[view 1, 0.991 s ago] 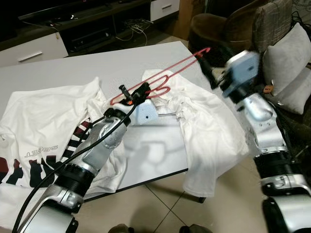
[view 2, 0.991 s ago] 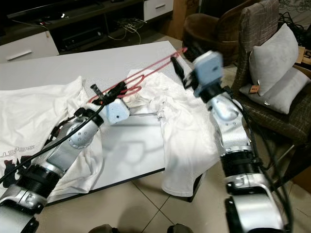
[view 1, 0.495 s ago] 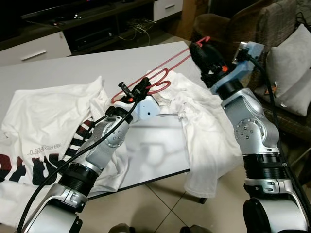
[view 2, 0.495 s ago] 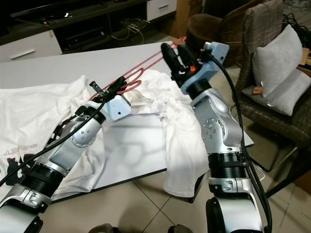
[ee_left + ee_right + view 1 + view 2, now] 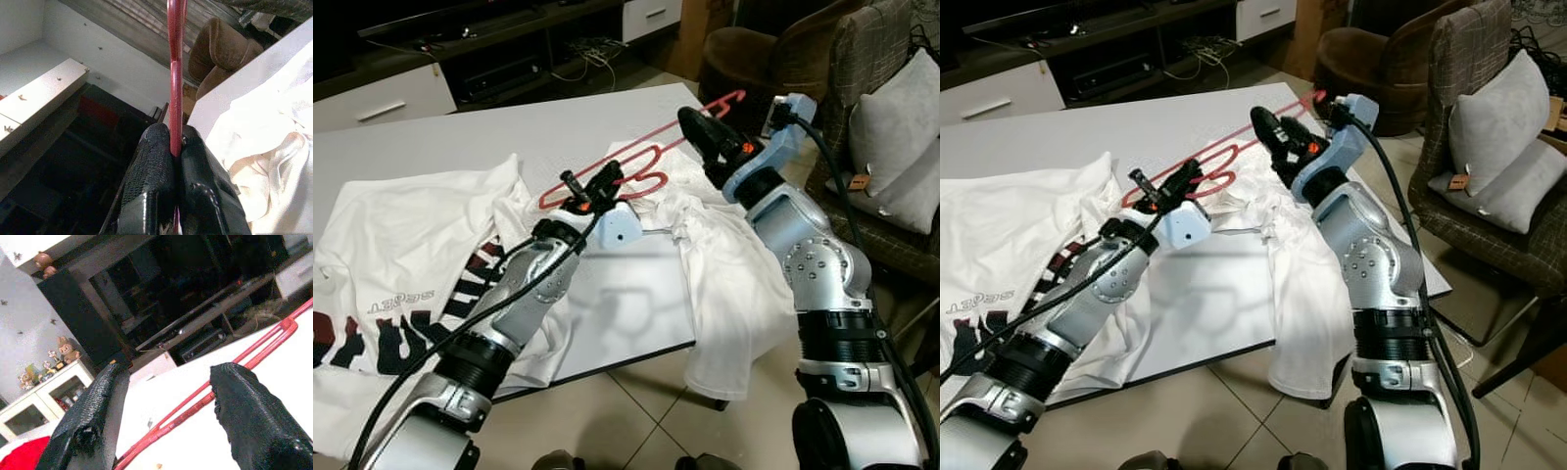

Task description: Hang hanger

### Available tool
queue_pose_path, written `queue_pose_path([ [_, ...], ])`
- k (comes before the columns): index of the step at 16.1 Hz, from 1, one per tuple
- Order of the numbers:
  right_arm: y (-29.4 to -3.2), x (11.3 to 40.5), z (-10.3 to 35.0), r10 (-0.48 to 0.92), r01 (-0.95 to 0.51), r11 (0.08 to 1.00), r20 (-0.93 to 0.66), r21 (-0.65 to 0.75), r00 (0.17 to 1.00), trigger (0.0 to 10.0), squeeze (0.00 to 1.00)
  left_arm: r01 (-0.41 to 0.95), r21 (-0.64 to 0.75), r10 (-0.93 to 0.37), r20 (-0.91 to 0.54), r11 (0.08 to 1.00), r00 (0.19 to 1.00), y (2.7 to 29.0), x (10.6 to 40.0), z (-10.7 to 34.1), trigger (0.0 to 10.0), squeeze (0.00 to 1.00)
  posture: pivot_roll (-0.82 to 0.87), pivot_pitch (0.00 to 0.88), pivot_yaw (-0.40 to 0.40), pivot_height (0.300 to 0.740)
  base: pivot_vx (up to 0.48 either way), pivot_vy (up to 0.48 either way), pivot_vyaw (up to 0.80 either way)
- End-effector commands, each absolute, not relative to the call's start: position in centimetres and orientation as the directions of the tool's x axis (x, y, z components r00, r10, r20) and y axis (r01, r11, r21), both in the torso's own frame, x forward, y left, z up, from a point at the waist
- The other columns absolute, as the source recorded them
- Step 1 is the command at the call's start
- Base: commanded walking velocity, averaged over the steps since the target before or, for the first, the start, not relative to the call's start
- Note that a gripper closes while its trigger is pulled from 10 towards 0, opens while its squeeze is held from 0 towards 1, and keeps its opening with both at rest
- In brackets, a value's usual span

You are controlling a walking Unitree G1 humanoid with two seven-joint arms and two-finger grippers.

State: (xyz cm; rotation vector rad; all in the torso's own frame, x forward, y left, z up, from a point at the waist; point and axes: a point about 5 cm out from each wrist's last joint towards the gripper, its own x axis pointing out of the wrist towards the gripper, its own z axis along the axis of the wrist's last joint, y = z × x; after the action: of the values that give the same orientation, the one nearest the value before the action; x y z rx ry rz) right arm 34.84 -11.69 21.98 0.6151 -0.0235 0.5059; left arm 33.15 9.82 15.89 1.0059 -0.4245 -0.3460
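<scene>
A: Entry, near to far. Near the centre of the head views: the left gripper [image 5: 597, 186] is clamped on the red hanger [image 5: 646, 157], fingers [image 5: 156, 161] pinched tight on the rod in its wrist view. Hanger is held up off the white table [image 5: 460, 132], slanting from mid-frame to the upper right.

B: And the right gripper [image 5: 700, 132]?

A: Changed in the last second. It was blurred out beyond the hanger's far end; now it has swung inward and sits alongside the rod, upper centre. Fingers spread wide (rod runs between them in the right wrist view), not touching.

B: Meaning?

A: Judgement: it is lining up for a second grasp. Shirt [image 5: 724, 264] lies under the hanger, draped over the table's right edge, so dressing it is not yet done.

B: Farther back?

A: Armchair [image 5: 754, 59], upper right. Second shirt [image 5: 401, 255] at left.
</scene>
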Motion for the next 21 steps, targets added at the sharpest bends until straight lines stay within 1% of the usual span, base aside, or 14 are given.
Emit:
queue_pose_path([
  [1, -11.2, 34.9, 21.9, 0.455, -0.443, 0.669, 0.142, 0.597, 0.879, 10.0, 0.31, 0.041, 0.87, -0.488, 0.236, 0.491, 0.84, 9.3, 32.8, 16.8, 10.0, 0.0, -0.05, 0.0, 0.0, 0.736, 0.0, 0.0, 0.0],
  [3, -11.1, 35.2, 22.0, 0.439, -0.411, 0.652, 0.125, 0.637, 0.89, 10.0, 0.3, 0.009, 0.886, -0.507, 0.257, 0.464, 0.823, 9.1, 32.6, 17.0, 10.0, 0.0, -0.05, 0.0, 0.0, 0.736, 0.0, 0.0, 0.0],
  [4, -11.1, 35.7, 22.0, 0.42, -0.376, 0.656, 0.097, 0.654, 0.902, 10.0, 0.28, -0.031, 0.908, -0.537, 0.275, 0.419, 0.797, 8.7, 32.4, 17.1, 10.0, 0.0, -0.05, 0.0, 0.0, 0.736, 0.0, 0.0, 0.0],
  [5, -11.1, 35.9, 21.9, 0.41, -0.357, 0.661, 0.08, 0.66, 0.908, 9.2, 0.26, -0.05, 0.911, -0.541, 0.286, 0.409, 0.791, 8.6, 32.4, 17.2, 10.0, 0.0, -0.05, 0.0, 0.0, 0.736, 0.0, 0.0, 0.0],
  [6, -11.2, 35.9, 21.9, 0.404, -0.343, 0.658, 0.069, 0.67, 0.912, 5.6, 0.25, -0.064, 0.911, -0.542, 0.298, 0.407, 0.786, 8.5, 32.3, 17.3, 10.0, 0.0, -0.05, 0.0, 0.0, 0.736, 0.0, 0.0, 0.0],
  [7, -11.4, 36.0, 21.7, 0.391, -0.317, 0.652, 0.052, 0.689, 0.919, 3.9, 0.24, -0.089, 0.909, -0.54, 0.319, 0.408, 0.779, 8.5, 32.3, 17.5, 10.0, 0.0, -0.06, 0.0, -0.002, 0.736, 0.0, 0.0, 0.0],
  [8, -11.7, 36.1, 21.7, 0.374, -0.293, 0.651, 0.04, 0.701, 0.927, 0.0, 0.18, -0.117, 0.905, -0.534, 0.342, 0.409, 0.774, 8.5, 32.2, 17.7, 10.0, 0.0, -0.06, 0.0, -0.002, 0.736, 0.0, 0.0, 0.0],
  [9, -11.8, 36.2, 21.6, 0.37, -0.289, 0.651, 0.039, 0.702, 0.928, 0.0, 0.18, -0.123, 0.904, -0.532, 0.346, 0.41, 0.773, 8.5, 32.2, 17.8, 10.0, 0.0, -0.06, 0.0, -0.002, 0.736, 0.0, 0.0, 0.0],
  [10, -12.1, 36.3, 21.6, 0.359, -0.279, 0.649, 0.038, 0.707, 0.932, 0.0, 0.13, -0.136, 0.903, -0.53, 0.355, 0.407, 0.77, 8.6, 32.2, 17.8, 10.0, 0.0, -0.06, 0.0, -0.001, 0.736, 0.0, 0.0, 0.0],
  [14, -12.3, 36.2, 21.9, 0.345, -0.283, 0.631, 0.065, 0.722, 0.936, 0.0, 0.07, -0.16, 0.908, -0.521, 0.359, 0.387, 0.774, 9.0, 32.4, 17.7, 10.0, 0.0, -0.06, 0.0, 0.008, 0.736, 0.0, 0.0, 0.0],
  [21, -12.5, 36.3, 22.1, 0.325, -0.286, 0.615, 0.095, 0.735, 0.941, 0.0, 0.07, -0.175, 0.911, -0.512, 0.359, 0.372, 0.78, 9.2, 32.7, 17.6, 10.0, 0.0, -0.05, 0.0, 0.014, 0.736, 0.0, 0.0, 0.0],
])
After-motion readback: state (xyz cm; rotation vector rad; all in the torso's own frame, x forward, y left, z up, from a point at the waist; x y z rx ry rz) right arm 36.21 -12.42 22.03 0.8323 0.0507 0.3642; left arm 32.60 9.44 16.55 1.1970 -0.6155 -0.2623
